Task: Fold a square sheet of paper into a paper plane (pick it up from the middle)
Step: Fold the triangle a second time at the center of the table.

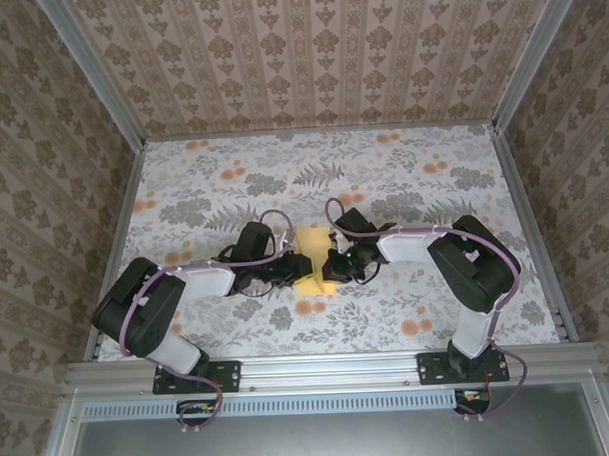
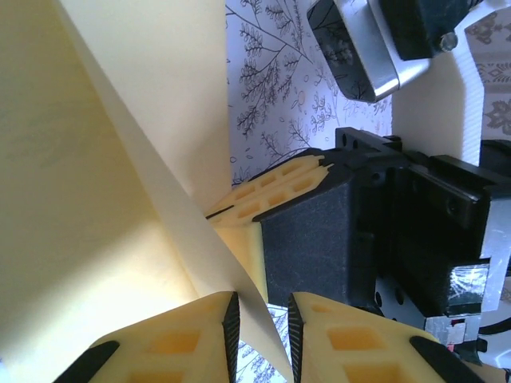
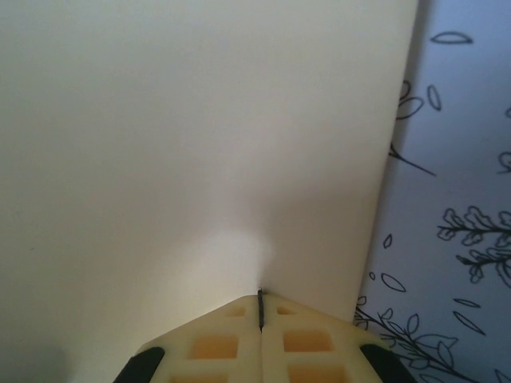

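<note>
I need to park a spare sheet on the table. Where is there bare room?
Free: the far strip of table along the back wall, and the near strip in front of the paper. Crowded: the middle, where left claw and right claw meet.

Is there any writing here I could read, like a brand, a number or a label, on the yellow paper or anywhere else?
None can be read.
The paper is plain yellow and unmarked.
The table cover carries only printed flowers and leaves.
The wallpaper has only a repeating ornament, no letters.
</note>
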Controlling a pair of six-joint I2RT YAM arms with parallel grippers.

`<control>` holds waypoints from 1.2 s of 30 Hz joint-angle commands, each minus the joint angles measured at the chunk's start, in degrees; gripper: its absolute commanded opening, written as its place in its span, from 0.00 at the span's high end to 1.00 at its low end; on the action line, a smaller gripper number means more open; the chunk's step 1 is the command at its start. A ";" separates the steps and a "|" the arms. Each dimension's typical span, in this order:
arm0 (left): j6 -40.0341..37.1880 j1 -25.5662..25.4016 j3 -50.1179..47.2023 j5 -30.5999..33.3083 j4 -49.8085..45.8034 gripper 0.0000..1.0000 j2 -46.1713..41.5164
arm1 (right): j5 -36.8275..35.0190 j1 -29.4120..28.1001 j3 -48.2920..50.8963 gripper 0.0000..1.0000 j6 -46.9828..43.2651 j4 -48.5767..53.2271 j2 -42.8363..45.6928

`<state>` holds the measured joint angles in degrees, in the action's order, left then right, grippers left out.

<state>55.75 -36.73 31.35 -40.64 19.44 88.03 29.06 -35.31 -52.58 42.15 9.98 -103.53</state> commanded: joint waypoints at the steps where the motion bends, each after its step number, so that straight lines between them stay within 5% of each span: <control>1: 1.09 -0.36 0.66 -1.21 2.65 0.72 1.17 | -3.46 -0.15 0.04 0.93 -0.66 4.51 -1.38; 17: 4.27 -0.53 2.13 0.56 6.27 0.51 4.77 | -4.00 0.66 0.33 0.88 0.12 4.35 7.64; 28: 4.04 -0.24 2.04 1.52 5.22 0.64 5.71 | -4.08 2.00 7.30 0.69 0.19 -3.23 14.90; 36: 4.14 -0.04 1.68 1.97 4.85 0.70 5.68 | 1.21 1.83 7.31 0.68 2.70 -9.64 11.38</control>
<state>60.05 -37.04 32.36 -39.13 24.86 93.19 27.51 -33.36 -45.56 43.55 3.95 -90.80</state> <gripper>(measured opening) 0.298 0.330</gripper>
